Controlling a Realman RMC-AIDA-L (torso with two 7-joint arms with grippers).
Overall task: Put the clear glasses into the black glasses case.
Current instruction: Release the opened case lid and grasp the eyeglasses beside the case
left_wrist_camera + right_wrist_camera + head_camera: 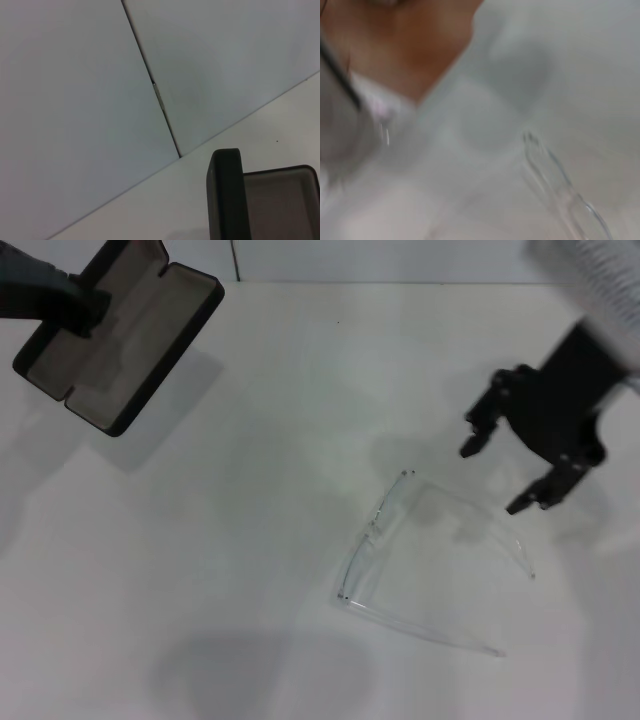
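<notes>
Right gripper (513, 478) hangs over the right side of the white table (270, 540), fingers spread wide with nothing between them; it touches nothing. Its fingertips sit just to the far right of the clear glasses (420, 560), apart from them. The clear glasses lie on the table right of centre and nearer than the gripper, arms unfolded and pointing right, lens front facing left. In the right wrist view the clear lens front (555, 185) shows against the table. Left gripper (85, 308) is at the far left, clamped on the rim of the black glasses case (125, 335). The case is open, grey lining up, held at the far-left corner with its shadow cast on the table beside it. The left wrist view shows a case corner (227, 195) and a wall panel seam (160, 100). No lettering is legible on any surface.
</notes>
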